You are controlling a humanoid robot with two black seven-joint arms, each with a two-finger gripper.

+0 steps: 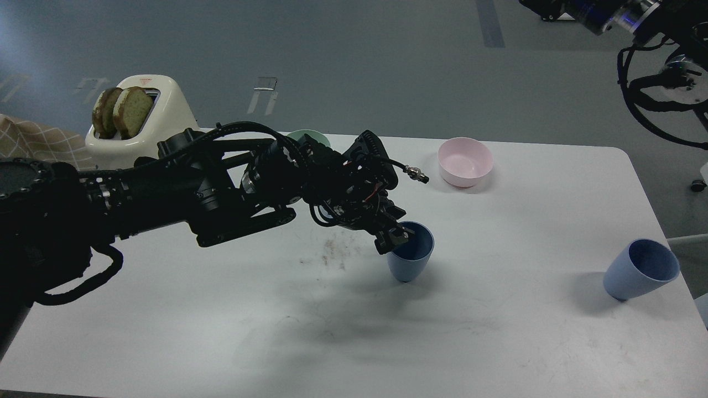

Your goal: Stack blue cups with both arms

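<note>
A toaster [145, 119] holding bread [123, 110] is standing at the table's [498, 342] back left, a green bowl [307, 138] peeking behind the left arm [232, 188], a pink bowl [465, 161] sitting farther right. The left gripper [394, 237] is at the near cup's [410, 258] rim mid-table. The far cup [640, 269], pale blue and tapering, is standing near the right edge. Only part of the right arm [652, 33] is showing, its gripper out of view.

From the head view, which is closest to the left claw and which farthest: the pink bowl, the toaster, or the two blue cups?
Measured from the left gripper in the head view:
1. The middle blue cup, right at the claw, which is at its rim.
2. The pink bowl, behind and to the right.
3. The far blue cup at the table's right edge and the toaster at back left are too close to call.
</note>
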